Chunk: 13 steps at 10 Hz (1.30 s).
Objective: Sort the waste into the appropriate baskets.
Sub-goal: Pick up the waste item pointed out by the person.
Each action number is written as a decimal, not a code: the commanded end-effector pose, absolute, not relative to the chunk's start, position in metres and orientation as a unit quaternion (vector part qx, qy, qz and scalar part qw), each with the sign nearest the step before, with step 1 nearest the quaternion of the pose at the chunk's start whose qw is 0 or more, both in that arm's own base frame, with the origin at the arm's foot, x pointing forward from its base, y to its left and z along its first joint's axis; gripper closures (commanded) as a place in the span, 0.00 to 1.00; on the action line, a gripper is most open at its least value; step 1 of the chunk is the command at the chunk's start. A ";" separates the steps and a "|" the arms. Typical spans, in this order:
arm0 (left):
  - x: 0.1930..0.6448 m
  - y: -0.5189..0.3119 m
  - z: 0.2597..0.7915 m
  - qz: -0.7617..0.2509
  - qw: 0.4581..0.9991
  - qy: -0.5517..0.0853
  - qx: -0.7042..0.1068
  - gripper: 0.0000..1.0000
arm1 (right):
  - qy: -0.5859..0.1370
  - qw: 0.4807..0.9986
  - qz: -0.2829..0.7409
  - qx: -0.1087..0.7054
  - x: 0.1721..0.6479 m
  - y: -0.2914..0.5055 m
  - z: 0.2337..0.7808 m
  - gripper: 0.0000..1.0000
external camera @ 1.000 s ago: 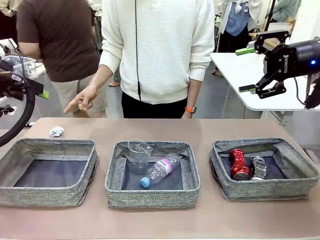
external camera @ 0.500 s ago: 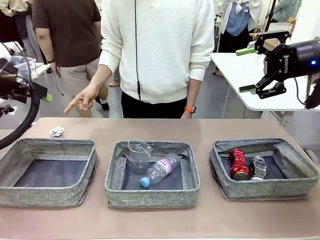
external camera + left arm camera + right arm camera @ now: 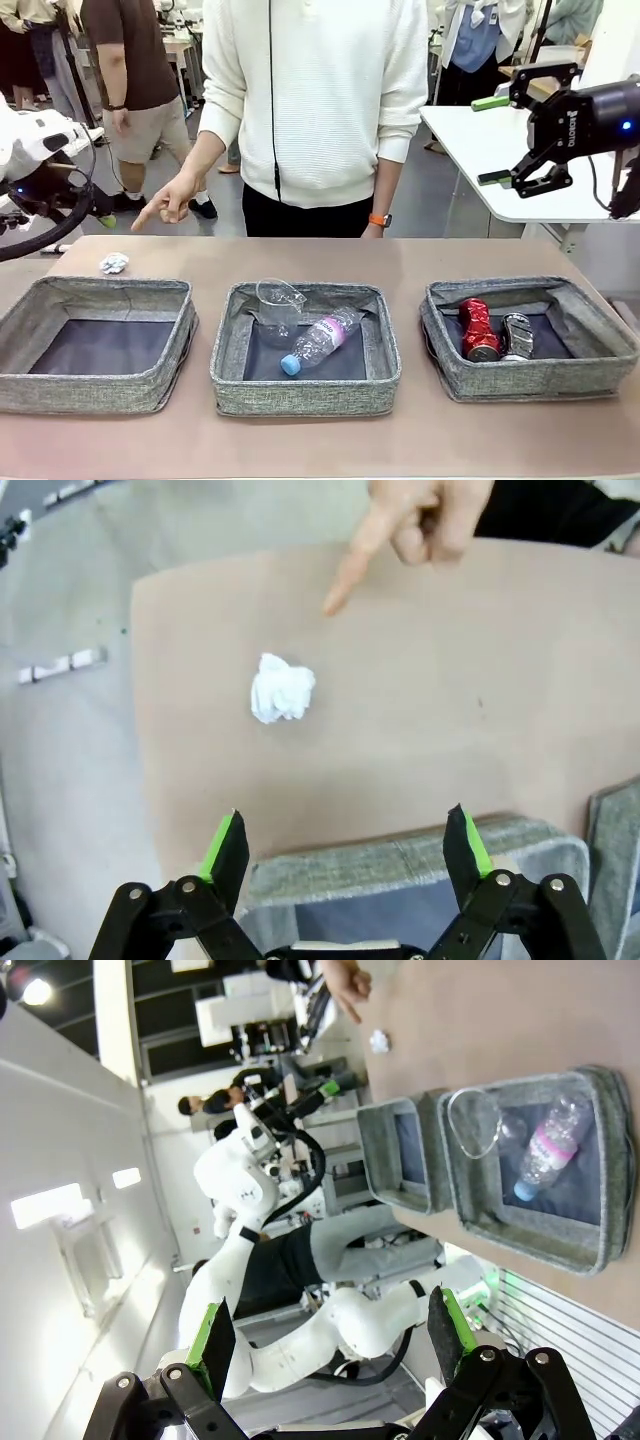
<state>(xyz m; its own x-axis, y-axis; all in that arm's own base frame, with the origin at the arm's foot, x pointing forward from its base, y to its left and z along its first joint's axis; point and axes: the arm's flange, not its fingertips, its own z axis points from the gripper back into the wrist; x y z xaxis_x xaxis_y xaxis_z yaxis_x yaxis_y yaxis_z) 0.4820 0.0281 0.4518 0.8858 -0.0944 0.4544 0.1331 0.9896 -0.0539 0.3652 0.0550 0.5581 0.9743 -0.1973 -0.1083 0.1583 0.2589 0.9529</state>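
You have three baskets in a row on the worktop (image 3: 430, 440): the left basket (image 3: 95, 385) has nothing in it, the middle basket (image 3: 305, 392) holds the cup (image 3: 278, 308) at its far left and the bottle (image 3: 318, 342) lying with its blue cap toward the near side, and the right basket (image 3: 530, 375) holds the red can (image 3: 478, 328) with the silver can (image 3: 517, 335) just to its right. The paper ball (image 3: 113, 263) sits on the worktop beyond the left basket's far edge. The person's hand (image 3: 172, 199) points a finger down toward it from the far side. Your left end effector (image 3: 345, 845) hangs wide over the left basket's far wall, with the paper ball beyond its fingers. Your right end effector (image 3: 500, 138) is wide too, raised at the far right and gripping nothing.
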 end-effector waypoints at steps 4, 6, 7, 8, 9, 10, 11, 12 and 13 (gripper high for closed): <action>0.528 0.056 0.457 -0.042 0.972 -0.229 -0.044 0.00 | -0.014 0.783 -0.117 0.611 0.366 0.057 0.562 0.00; 0.545 0.064 0.444 -0.035 0.971 -0.233 -0.032 0.00 | -0.014 0.783 -0.117 0.611 0.366 0.057 0.562 0.00; 0.551 0.066 0.438 -0.039 0.970 -0.237 -0.037 0.00 | -0.014 0.783 -0.117 0.611 0.366 0.057 0.562 0.00; 0.557 0.068 0.431 -0.044 0.969 -0.238 -0.045 0.00 | -0.014 0.783 -0.117 0.611 0.366 0.057 0.562 0.00; 0.563 0.069 0.423 -0.044 0.971 -0.230 -0.047 0.00 | -0.014 0.783 -0.117 0.611 0.366 0.057 0.562 0.00; 0.569 0.070 0.410 -0.041 0.974 -0.218 -0.047 0.00 | -0.014 0.783 -0.117 0.611 0.366 0.057 0.562 0.00; 0.571 0.070 0.398 -0.037 0.977 -0.202 -0.049 0.00 | -0.014 0.783 -0.117 0.611 0.366 0.057 0.562 0.00; 0.574 0.070 0.386 -0.036 0.981 -0.184 -0.051 0.00 | -0.014 0.783 -0.117 0.611 0.366 0.057 0.562 0.00; 0.576 0.070 0.376 -0.036 0.984 -0.162 -0.068 0.00 | -0.014 0.783 -0.117 0.611 0.366 0.057 0.562 0.00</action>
